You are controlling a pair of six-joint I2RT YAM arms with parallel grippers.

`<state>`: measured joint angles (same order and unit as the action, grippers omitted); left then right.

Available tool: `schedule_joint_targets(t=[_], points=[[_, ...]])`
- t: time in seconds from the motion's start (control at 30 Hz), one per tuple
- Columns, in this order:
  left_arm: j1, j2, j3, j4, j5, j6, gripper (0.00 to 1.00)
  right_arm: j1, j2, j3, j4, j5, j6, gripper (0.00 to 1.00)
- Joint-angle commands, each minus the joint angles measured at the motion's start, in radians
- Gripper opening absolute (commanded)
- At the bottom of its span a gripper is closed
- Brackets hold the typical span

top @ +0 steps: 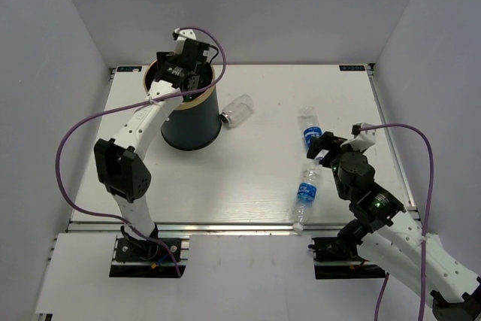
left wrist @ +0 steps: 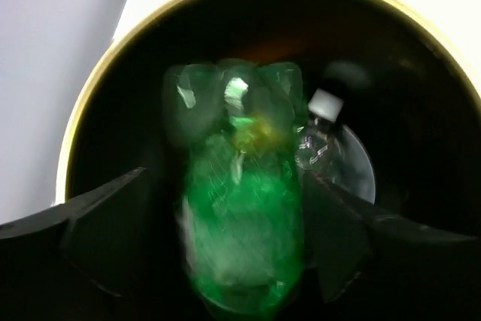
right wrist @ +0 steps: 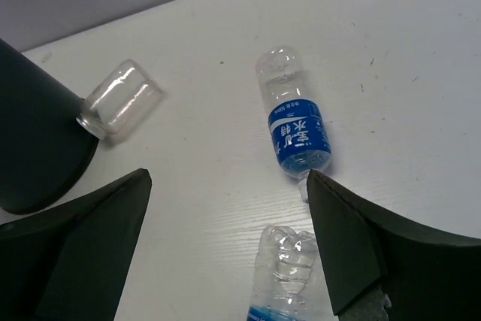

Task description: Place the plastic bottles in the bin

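My left gripper hangs over the mouth of the dark bin with its gold-tan rim. Its jaws stand open, and a blurred green bottle sits loose between them with a gap on each side. A clear bottle with a white cap lies inside the bin. My right gripper is open above the table with nothing in it. Below it lie two clear blue-labelled bottles, one ahead and one just under the right finger. A wider clear bottle lies against the bin's foot.
The bin stands at the table's back left. The two labelled bottles lie right of centre, the nearer one close to the table's front edge. White walls enclose the table on three sides.
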<state>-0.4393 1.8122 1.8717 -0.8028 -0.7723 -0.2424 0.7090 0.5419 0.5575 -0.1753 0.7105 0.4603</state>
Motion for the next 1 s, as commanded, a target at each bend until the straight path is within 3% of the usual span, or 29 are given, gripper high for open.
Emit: schedule_joint_targets(t=[0.0,0.23,0.3,0.53,0.63,0.73,0.97], points=[[0.019,-0.045,-0.017,0.025,0.018,0.006,0.98,0.001,0.039,0.008,0.03,-0.002,-0.034,0.9],[-0.001,-0.187,-0.009,0.025,0.163,0.015,1.0,-0.002,0.234,0.12,-0.015,0.024,-0.071,0.9],[-0.001,-0.282,-0.075,0.036,0.301,0.015,1.0,-0.011,0.356,0.162,-0.035,0.021,-0.095,0.9],[-0.01,-0.687,-0.625,0.402,0.72,0.069,1.0,-0.1,0.754,0.496,-0.22,-0.051,-0.213,0.9],[-0.01,-0.896,-0.797,0.505,0.772,0.094,1.0,-0.153,0.89,0.629,-0.285,-0.103,-0.247,0.9],[-0.001,-0.976,-0.888,0.556,0.792,0.094,1.0,-0.192,0.982,0.697,-0.311,-0.135,-0.258,0.9],[-0.001,-1.05,-0.944,0.557,0.83,0.084,1.0,-0.282,1.147,0.785,-0.348,-0.25,-0.322,0.9]])
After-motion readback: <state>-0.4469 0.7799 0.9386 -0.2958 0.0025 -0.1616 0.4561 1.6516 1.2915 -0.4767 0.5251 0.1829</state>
